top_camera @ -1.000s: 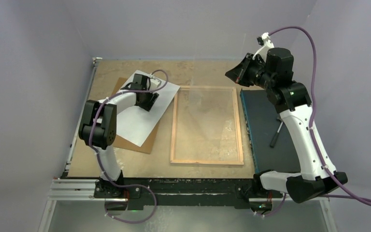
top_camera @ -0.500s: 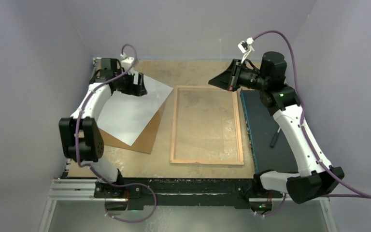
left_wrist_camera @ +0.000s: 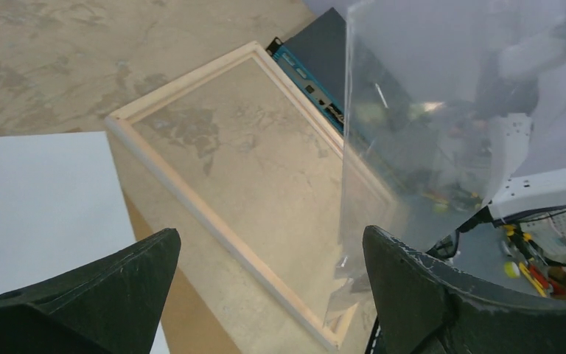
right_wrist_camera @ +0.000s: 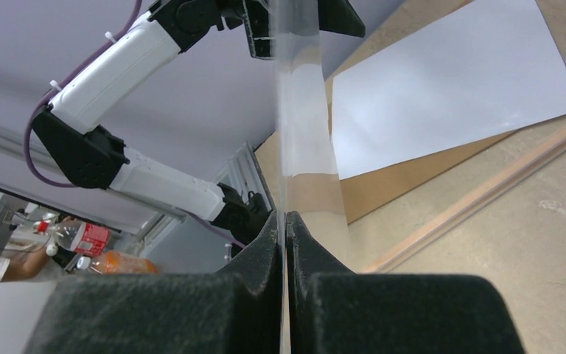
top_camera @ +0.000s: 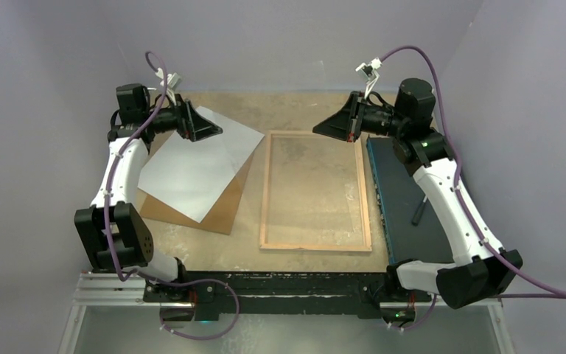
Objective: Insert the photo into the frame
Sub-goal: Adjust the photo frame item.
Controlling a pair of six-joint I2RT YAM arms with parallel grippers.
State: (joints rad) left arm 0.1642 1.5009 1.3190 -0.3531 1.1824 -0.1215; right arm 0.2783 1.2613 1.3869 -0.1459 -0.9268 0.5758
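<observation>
The photo (top_camera: 191,166) lay white back up on the left half of the worktop (top_camera: 302,107), one corner pointing toward the far edge. It rested on a brown backing board (top_camera: 225,210) that showed past its near and right edges. The photo was outside the frame (top_camera: 265,192) and just beside its left rail. The frame lay flat in the middle of the worktop, light wood side up, with its long rails running from the near edge to the far edge and bare worktop showing inside it. A dark mat (top_camera: 402,184) lay along the right edge, touching or nearly touching the frame's right rail, and a hammer (top_camera: 421,206) lay on it. The left end effector (top_camera: 214,129) hung in the air above the photo's far corner, near the far-left corner of the worktop. Its fingers (left_wrist_camera: 118,287) were spread wide apart, and the wrist view showed nothing between them. The right end effector (top_camera: 317,131) hung above the far end of the frame. Its fingers (right_wrist_camera: 261,251) were pressed together on the edge of a clear sheet (left_wrist_camera: 427,110). That sheet reached left from the right end effector, over the frame's far end toward the photo. Whether its lower edge touched the frame could not be told.
</observation>
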